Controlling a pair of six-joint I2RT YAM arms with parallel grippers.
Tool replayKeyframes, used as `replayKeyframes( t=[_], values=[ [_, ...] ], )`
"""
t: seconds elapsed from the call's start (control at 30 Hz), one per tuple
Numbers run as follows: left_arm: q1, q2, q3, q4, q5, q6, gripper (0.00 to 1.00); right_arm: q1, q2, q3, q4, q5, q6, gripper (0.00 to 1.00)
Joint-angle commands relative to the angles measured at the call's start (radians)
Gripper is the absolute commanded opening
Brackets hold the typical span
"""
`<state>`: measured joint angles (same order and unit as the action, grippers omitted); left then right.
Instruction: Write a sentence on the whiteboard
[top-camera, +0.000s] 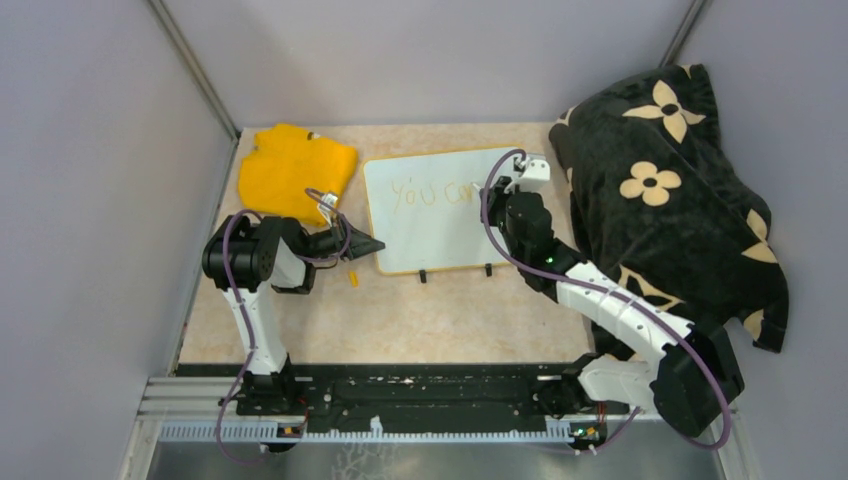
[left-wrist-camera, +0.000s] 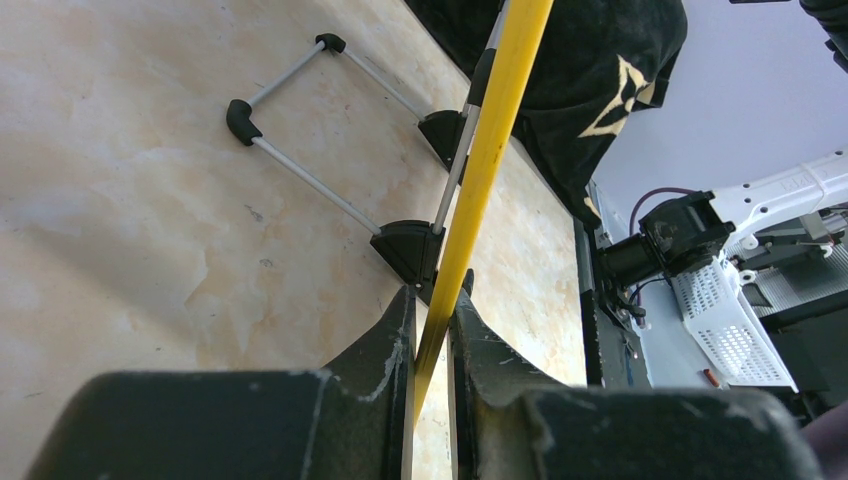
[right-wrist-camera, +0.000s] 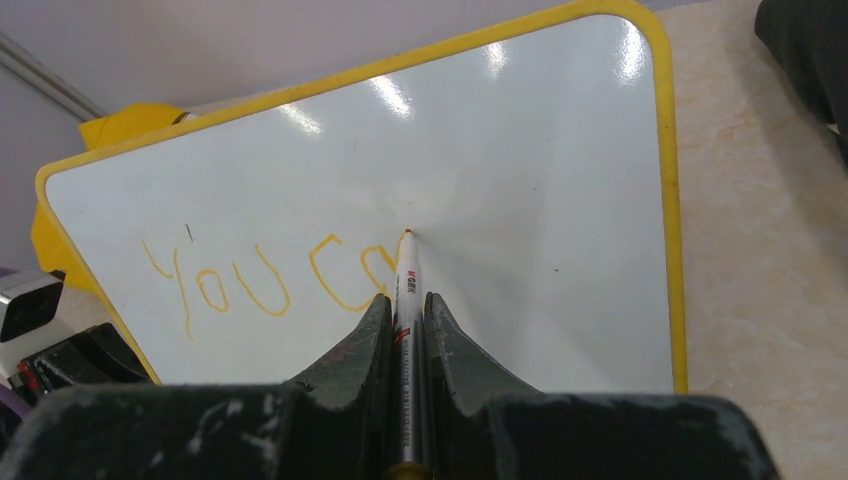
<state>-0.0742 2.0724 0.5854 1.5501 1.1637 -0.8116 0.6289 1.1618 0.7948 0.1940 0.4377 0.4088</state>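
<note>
Two grippers clamped: left gripper (left-wrist-camera: 436, 300) pinches whiteboard (right-wrist-camera: 520, 150) rim, right gripper (right-wrist-camera: 406, 300) holds marker (right-wrist-camera: 405, 262), tip touching board. Written sentence (right-wrist-camera: 270, 280) reads "You ca".

Middle of the overhead frame, on the table (top-camera: 440, 320): whiteboard (top-camera: 440, 235), two feet (top-camera: 423, 276) at its lower edge. Upper left of it, just beside its corner: cloth (top-camera: 295, 170). To the right, spilling past the table's right side: blanket (top-camera: 670, 190). At the board's lower left corner: left gripper (top-camera: 372, 246), pinched onto the edge. Just below that, loose on the table: small piece (top-camera: 353, 277), perhaps a pen cap. Over the board's upper right: right gripper (top-camera: 497, 190), pen (right-wrist-camera: 405, 265) clamped between its fingers, tip touching the board just right of the writing (right-wrist-camera: 260, 285) at the wrist view's lower left.
</note>
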Motion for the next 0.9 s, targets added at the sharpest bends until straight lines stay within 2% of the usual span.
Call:
replayKeyframes(
  t=[0.0,0.87],
  values=[
    [-0.001,0.037,0.0,0.211,-0.029,0.002,0.0,-0.024,-0.007,0.038,0.026,0.04,-0.017,0.0],
    [-0.001,0.038,0.0,0.21,-0.03,0.001,0.0,-0.026,-0.122,-0.115,-0.041,0.034,0.025,0.0]
  ],
)
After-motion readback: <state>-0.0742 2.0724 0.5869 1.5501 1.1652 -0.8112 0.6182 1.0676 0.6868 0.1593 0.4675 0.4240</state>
